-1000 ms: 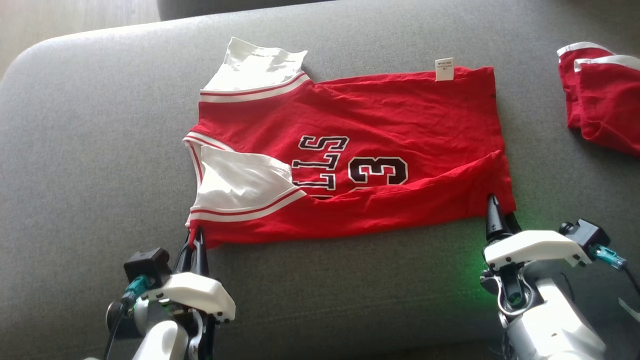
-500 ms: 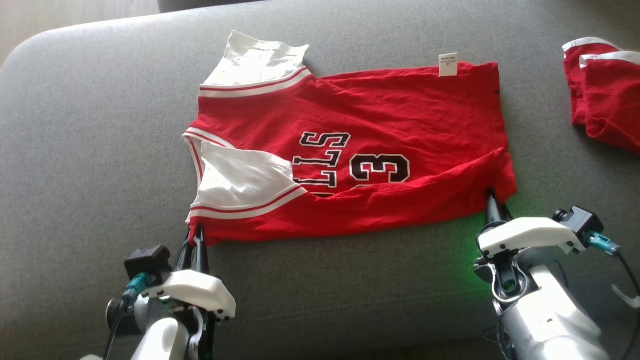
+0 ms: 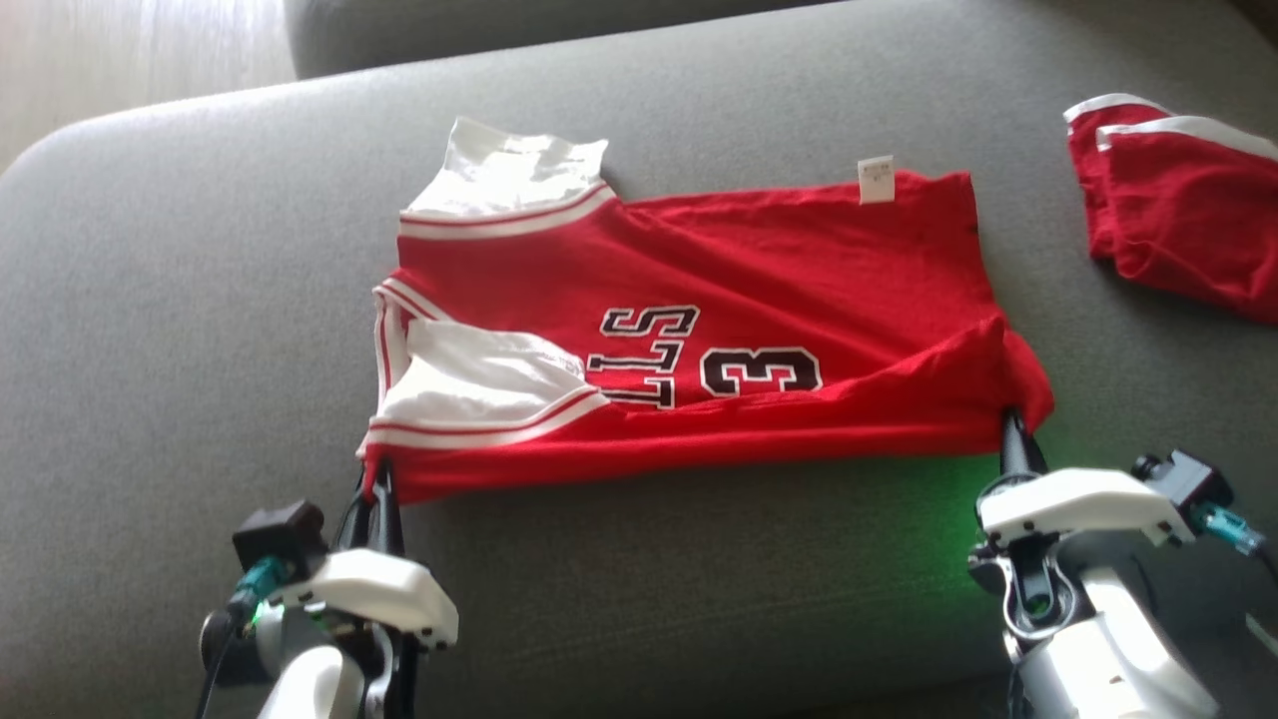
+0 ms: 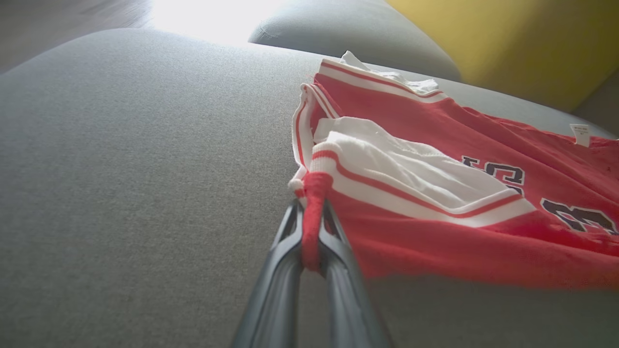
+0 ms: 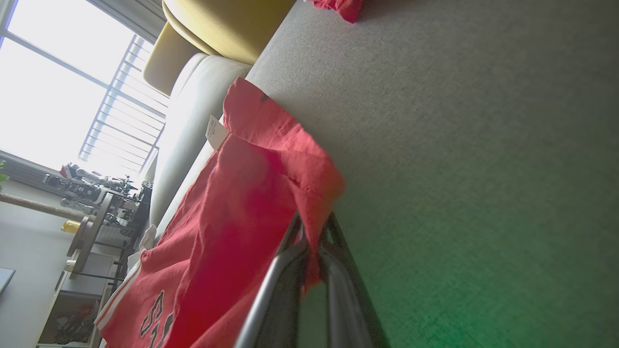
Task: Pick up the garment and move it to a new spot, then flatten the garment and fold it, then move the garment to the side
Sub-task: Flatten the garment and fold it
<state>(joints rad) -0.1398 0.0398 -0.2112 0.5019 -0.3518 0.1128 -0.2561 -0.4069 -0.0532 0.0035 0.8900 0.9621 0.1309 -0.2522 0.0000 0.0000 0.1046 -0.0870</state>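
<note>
Grey woven upholstery spreads across the head view as one broad, rounded cushion (image 3: 150, 300), and the garment (image 3: 759, 270) lies in the middle of it: a red jersey turned sideways, neck end toward frame left, hem toward frame right. Black block letters and a 3, outlined in white, sit near its centre, partly tucked under a fold along the lower edge. White sleeves (image 3: 479, 374) with red-and-white striped trim show at the left, one at the upper left and one lower down. A small white care label (image 3: 876, 180) sticks up at the upper right edge. Now the corners. The left gripper (image 3: 382, 489), at the lower left, is pinched tight on the lower left corner, and the left wrist view has red cloth bunched between the two dark fingers (image 4: 285, 251). The right gripper (image 3: 1013, 429), at the lower right, is clamped on the lower right hem corner; its wrist view shows red fabric draped over and nipped between its fingers. The lower edge runs fairly straight between the two, both corners looking a little raised, while the rest lies on the cushion in soft creases. Out at the upper right, well apart, a second red garment (image 3: 1178, 210) with white trim lies folded. A green glow tints the cushion beside the right gripper. Past the cushion there is a yellow chair (image 4: 508, 43) in the left wrist view and a bright window (image 5: 58, 87) in the right wrist view.
</note>
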